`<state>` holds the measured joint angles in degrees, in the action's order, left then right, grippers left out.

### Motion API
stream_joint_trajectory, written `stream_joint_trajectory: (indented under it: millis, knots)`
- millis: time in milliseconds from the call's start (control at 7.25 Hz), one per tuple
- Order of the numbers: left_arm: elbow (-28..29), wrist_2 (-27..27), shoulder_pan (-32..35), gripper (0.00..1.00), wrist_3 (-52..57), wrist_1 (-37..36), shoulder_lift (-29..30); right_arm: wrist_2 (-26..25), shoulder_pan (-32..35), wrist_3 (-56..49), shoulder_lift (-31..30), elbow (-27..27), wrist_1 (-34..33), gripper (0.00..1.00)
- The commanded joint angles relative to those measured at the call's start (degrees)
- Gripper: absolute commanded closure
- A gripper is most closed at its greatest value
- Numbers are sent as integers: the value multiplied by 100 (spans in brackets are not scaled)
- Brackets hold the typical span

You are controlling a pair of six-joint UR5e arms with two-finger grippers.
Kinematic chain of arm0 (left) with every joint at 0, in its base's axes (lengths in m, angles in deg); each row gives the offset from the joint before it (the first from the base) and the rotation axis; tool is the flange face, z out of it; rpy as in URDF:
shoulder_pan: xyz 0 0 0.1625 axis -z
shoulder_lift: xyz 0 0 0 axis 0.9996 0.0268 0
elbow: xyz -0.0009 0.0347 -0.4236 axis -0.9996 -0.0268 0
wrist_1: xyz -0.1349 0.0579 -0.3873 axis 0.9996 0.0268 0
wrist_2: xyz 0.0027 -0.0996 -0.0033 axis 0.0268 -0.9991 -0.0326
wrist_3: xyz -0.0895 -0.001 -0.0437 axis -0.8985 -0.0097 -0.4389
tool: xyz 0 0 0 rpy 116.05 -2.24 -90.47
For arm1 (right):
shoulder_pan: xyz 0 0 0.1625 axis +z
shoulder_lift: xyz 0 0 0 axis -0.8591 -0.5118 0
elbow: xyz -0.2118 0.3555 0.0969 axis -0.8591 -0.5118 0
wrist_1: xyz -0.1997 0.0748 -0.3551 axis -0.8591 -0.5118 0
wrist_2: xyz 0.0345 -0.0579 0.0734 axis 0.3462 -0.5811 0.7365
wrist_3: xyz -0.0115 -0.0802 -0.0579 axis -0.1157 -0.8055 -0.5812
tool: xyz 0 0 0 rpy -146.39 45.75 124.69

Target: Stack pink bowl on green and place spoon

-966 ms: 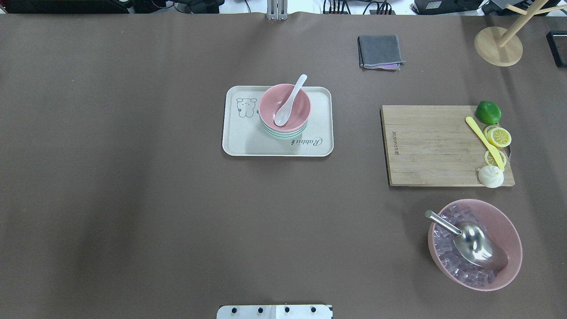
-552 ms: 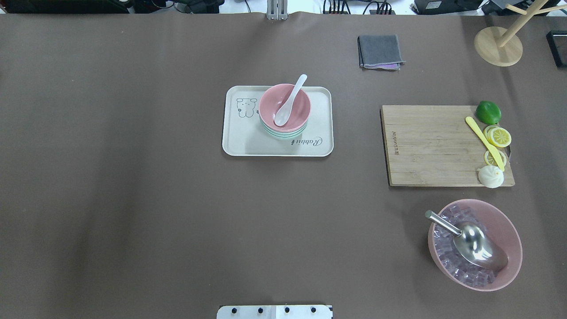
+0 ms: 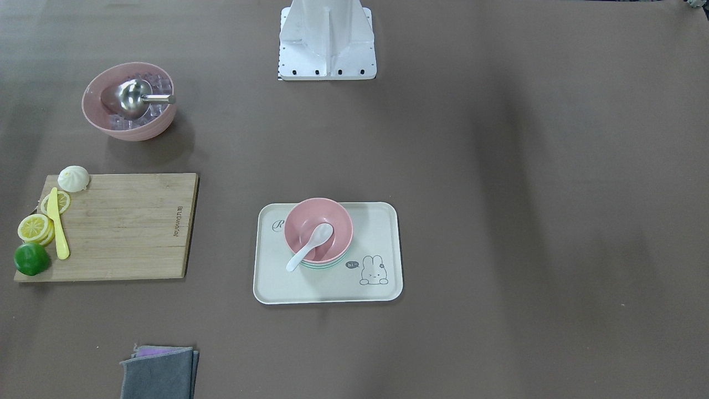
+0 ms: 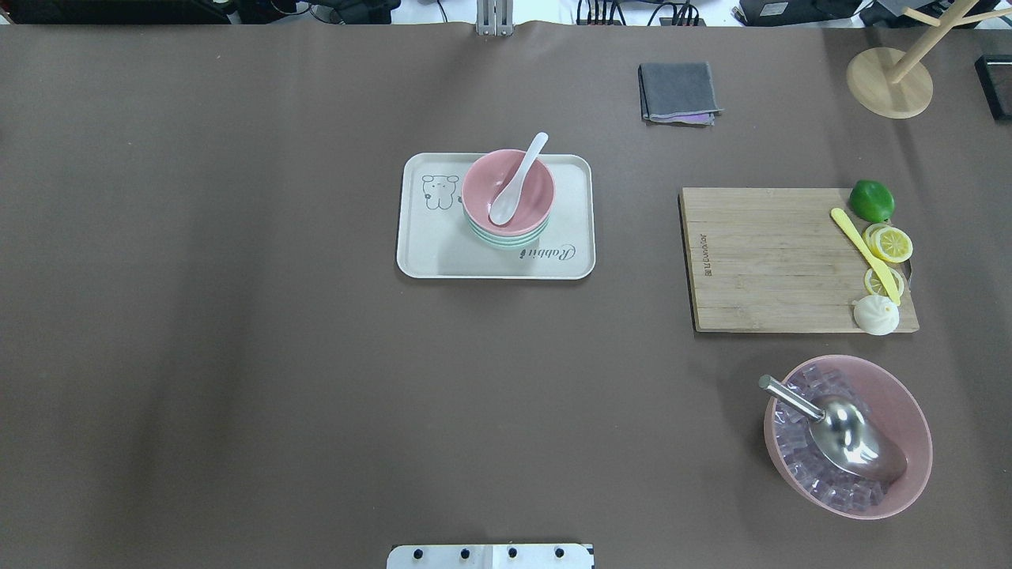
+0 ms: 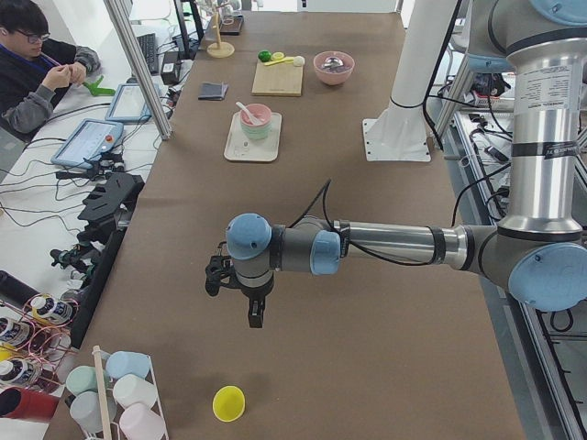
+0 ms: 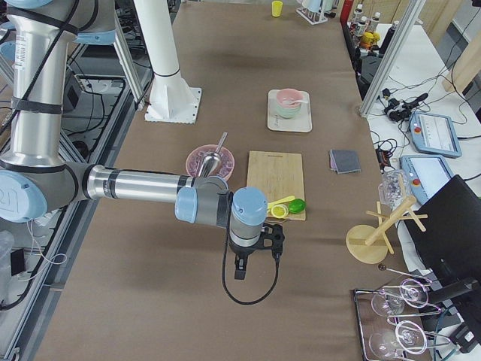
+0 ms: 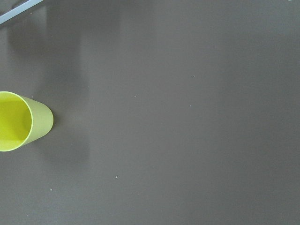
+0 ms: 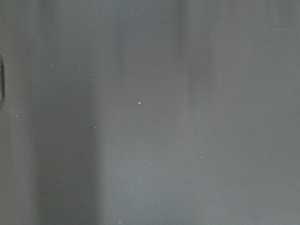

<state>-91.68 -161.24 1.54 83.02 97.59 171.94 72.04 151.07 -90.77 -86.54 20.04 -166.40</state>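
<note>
The pink bowl (image 4: 531,190) sits nested on the green bowl (image 4: 506,240) on the cream rabbit tray (image 4: 427,253) at mid-table. The white spoon (image 4: 518,180) lies in the pink bowl with its handle over the far rim. The stack also shows in the front view (image 3: 339,221). Neither gripper shows in the overhead or front views. The left gripper (image 5: 255,316) hangs over bare table far from the tray, and the right gripper (image 6: 240,269) hangs near the cutting board's end. I cannot tell whether either is open or shut.
A wooden cutting board (image 4: 759,261) with a lime, lemon slices, a yellow knife and a bun lies right of the tray. A large pink bowl (image 4: 909,427) holds ice and a metal scoop. A grey cloth (image 4: 678,91) and a wooden stand (image 4: 889,83) are at the back. A yellow cup (image 7: 18,122) stands near the left gripper.
</note>
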Motion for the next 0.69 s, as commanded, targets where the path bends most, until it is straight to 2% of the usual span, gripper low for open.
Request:
stream_joint_trajectory:
  millis: [0, 552]
  knots:
    - [4, 1, -1, 1, 3, 1, -14, 40, 0, -19, -3, 6, -10, 0]
    - [-13, -8, 8, 1, 3, 1, -14, 74, 0, -10, -30, 24, -10, 0]
